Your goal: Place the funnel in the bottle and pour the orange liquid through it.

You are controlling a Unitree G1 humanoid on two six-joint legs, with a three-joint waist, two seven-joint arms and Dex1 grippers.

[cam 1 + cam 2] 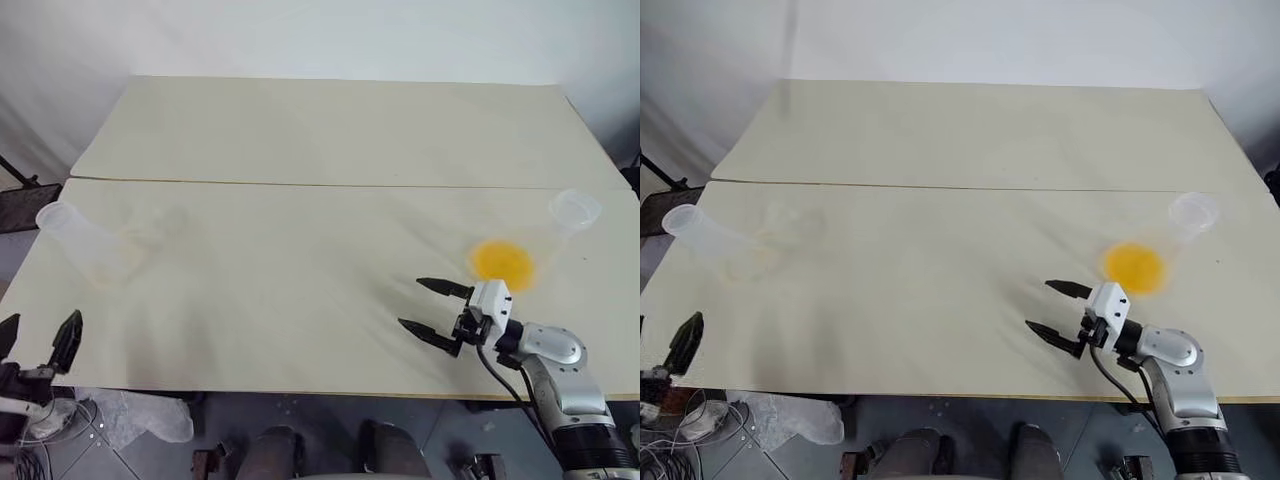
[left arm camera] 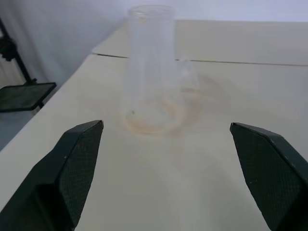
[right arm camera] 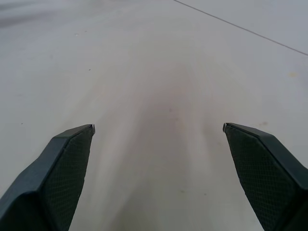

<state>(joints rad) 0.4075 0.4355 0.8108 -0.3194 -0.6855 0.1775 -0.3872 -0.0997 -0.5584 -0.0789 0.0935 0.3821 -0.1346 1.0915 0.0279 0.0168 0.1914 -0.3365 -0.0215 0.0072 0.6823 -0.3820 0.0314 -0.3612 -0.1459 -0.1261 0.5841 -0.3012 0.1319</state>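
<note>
My left gripper (image 1: 40, 335), jaws wide and empty, sits just short of the upright bottle (image 1: 85, 245); right gripper (image 1: 432, 310) likewise wide.

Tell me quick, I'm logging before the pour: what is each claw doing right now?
Left claw: open, holding nothing.
Right claw: open, holding nothing.

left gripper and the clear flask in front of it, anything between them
Nothing: bare table between the open left gripper and the clear flask, seen in the left wrist view.
</note>
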